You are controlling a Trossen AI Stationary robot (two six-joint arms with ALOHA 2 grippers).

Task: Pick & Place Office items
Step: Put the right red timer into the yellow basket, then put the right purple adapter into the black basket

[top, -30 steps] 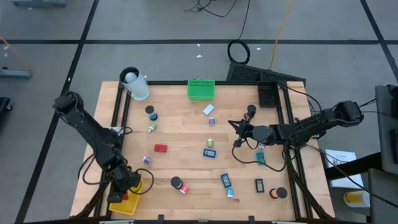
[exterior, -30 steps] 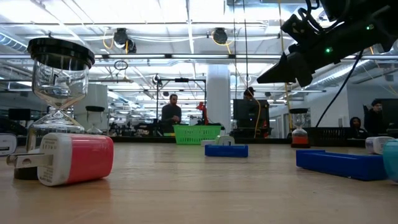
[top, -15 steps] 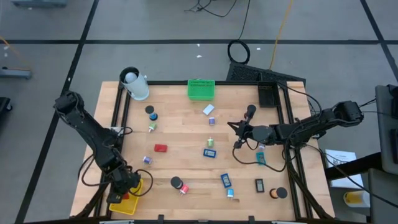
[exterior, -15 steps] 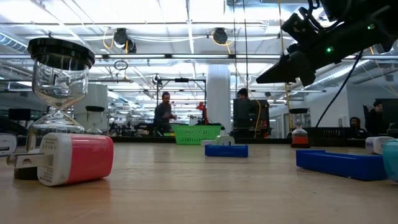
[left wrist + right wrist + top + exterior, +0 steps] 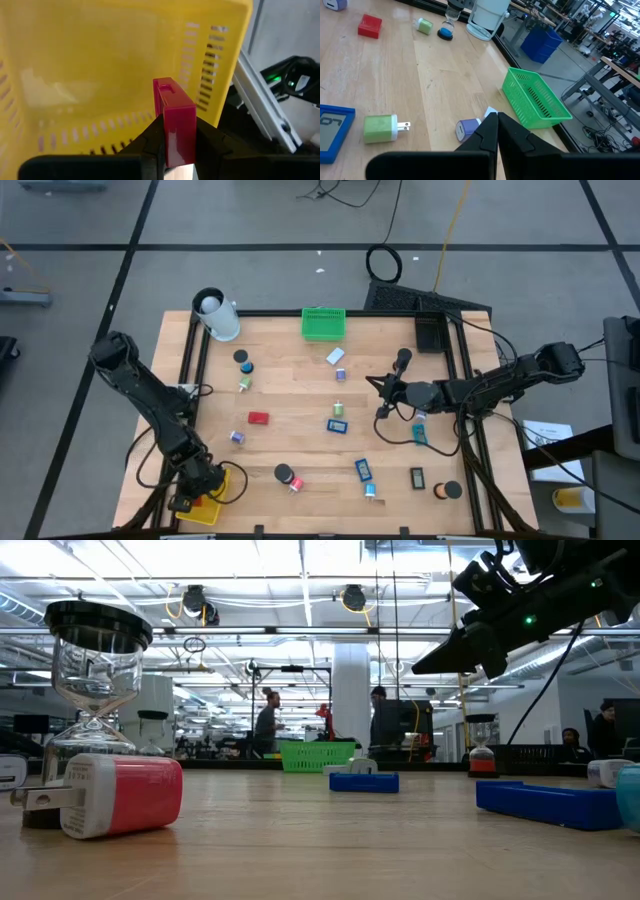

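Note:
My left gripper (image 5: 196, 486) is at the table's near left corner, over the yellow mesh basket (image 5: 218, 508), shut on a small red block (image 5: 173, 107). In the left wrist view the basket's inside (image 5: 100, 75) lies behind the block. My right gripper (image 5: 381, 394) hovers above the table's right half with its fingers shut (image 5: 496, 122) and empty; in the low view it shows high up (image 5: 428, 664). Other office items lie scattered on the wood: a red block (image 5: 258, 419), blue pieces (image 5: 337, 424), a teal piece (image 5: 419, 434) and a black cylinder (image 5: 284, 473). My left gripper pinches the red block between its two fingers (image 5: 152, 137), on the block's two broad side faces near one end (image 5: 175, 131). The block's other end (image 5: 167, 87) sticks out past the fingertips. The block is lifted clear, over the inside of the yellow basket.
A green mesh basket (image 5: 323, 323) stands at the far edge, and a white cylinder with a black ring (image 5: 217, 316) at the far left corner. A black frame rail (image 5: 462, 380) runs along the table's right side. People move about in the room beyond (image 5: 268, 720).
My left arm has shifted a little toward the table's near edge, keeping the red block over the yellow basket. My right arm has stayed still. People in the room behind have walked across.

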